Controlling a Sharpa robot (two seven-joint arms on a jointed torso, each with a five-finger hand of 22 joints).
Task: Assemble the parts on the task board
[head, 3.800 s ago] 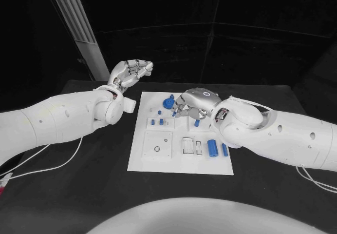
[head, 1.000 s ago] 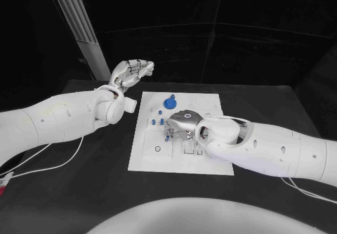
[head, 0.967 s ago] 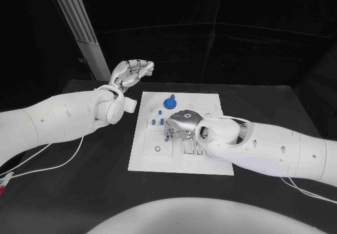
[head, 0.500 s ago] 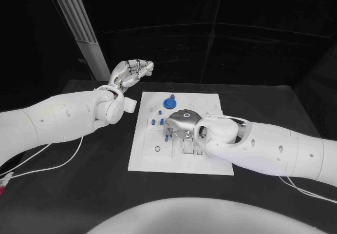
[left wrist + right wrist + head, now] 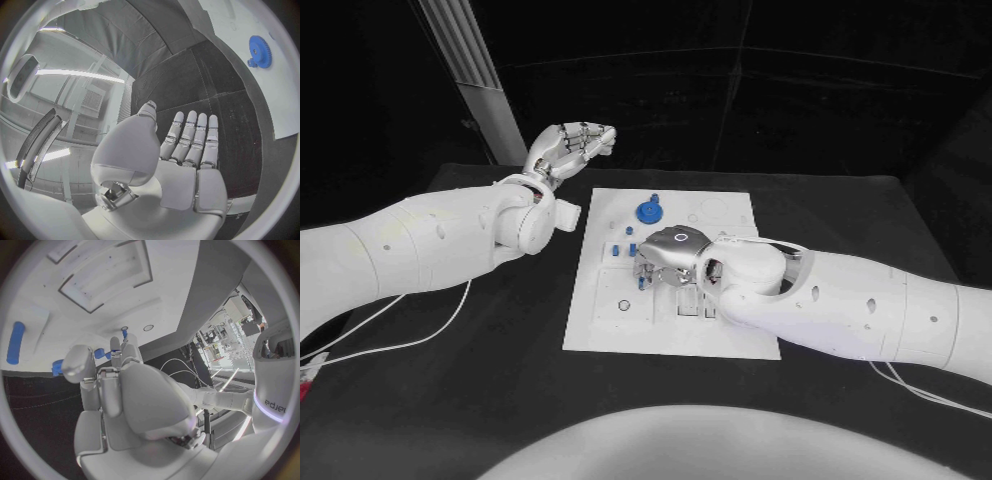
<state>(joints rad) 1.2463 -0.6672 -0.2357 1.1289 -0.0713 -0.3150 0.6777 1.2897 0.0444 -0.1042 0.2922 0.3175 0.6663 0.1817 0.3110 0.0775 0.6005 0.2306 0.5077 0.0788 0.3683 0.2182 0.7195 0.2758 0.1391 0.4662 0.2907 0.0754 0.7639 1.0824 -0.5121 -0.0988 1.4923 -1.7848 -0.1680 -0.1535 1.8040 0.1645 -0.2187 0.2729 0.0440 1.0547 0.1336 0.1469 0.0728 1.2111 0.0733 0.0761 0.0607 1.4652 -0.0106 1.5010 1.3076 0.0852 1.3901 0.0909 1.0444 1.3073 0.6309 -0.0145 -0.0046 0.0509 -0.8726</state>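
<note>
R hand pinches small blue peg over task board centre, prob. to seat it; L hand raised far-left, fingers straight, holding nothing.

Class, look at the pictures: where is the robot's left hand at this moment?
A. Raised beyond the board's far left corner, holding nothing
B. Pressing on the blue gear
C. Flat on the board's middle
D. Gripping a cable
A: the left hand is raised beyond the task board, palm bare.

Task board mid-table; gear at its far end; right hand above its middle
</note>
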